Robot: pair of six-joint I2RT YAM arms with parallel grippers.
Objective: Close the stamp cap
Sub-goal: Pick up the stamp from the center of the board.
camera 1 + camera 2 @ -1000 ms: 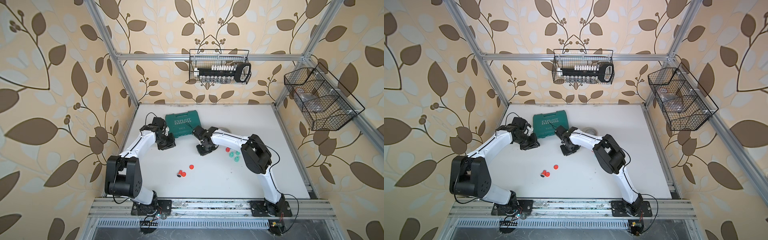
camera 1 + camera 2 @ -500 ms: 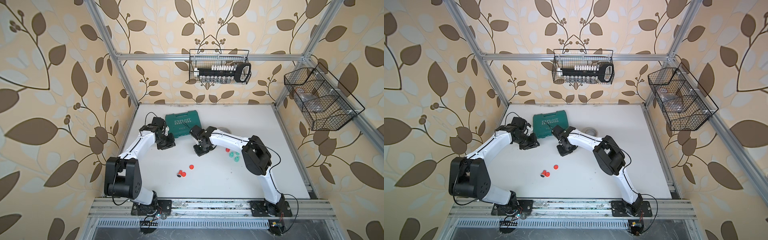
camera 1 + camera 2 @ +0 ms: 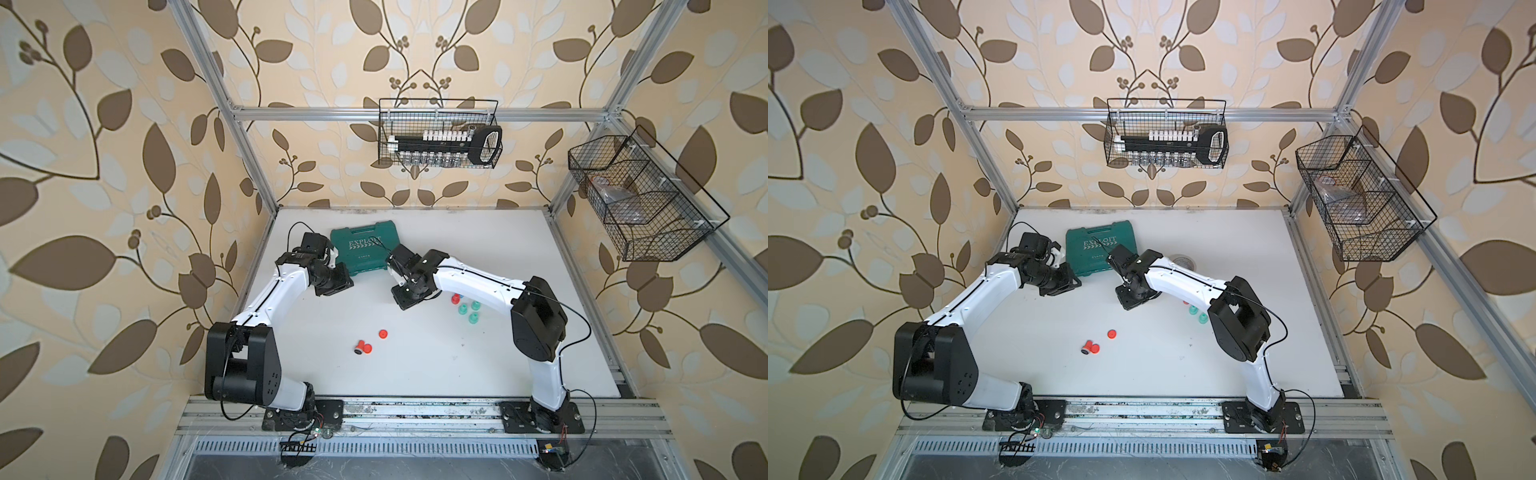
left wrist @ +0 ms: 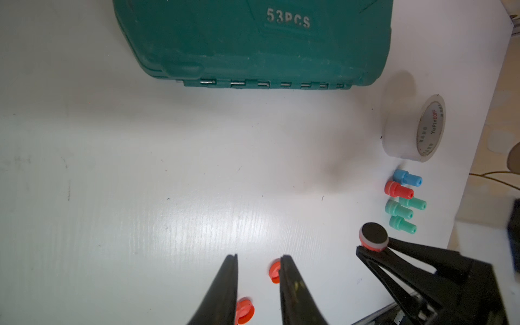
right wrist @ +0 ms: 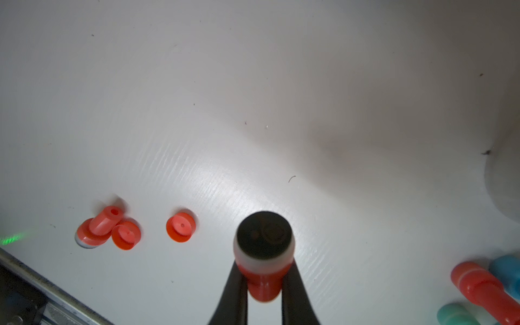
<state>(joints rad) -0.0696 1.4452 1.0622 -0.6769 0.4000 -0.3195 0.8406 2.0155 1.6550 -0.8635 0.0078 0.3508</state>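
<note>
My right gripper is shut on a red stamp, whose black pad, ringed in white, is bare and faces up. The left wrist view shows the same stamp in those black fingers, above the table. My left gripper is open with nothing between its fingers. Two loose red caps lie on the table beyond it. In both top views the caps lie mid-table, nearer the front than both grippers.
Another uncapped red stamp lies on its side against a cap. Capped blue, red and green stamps cluster beside a tape roll. A green tool case lies at the back. Wire baskets hang on the walls.
The left gripper's fingers have spread apart. The right gripper has risen, and the caps on the table have not moved.
</note>
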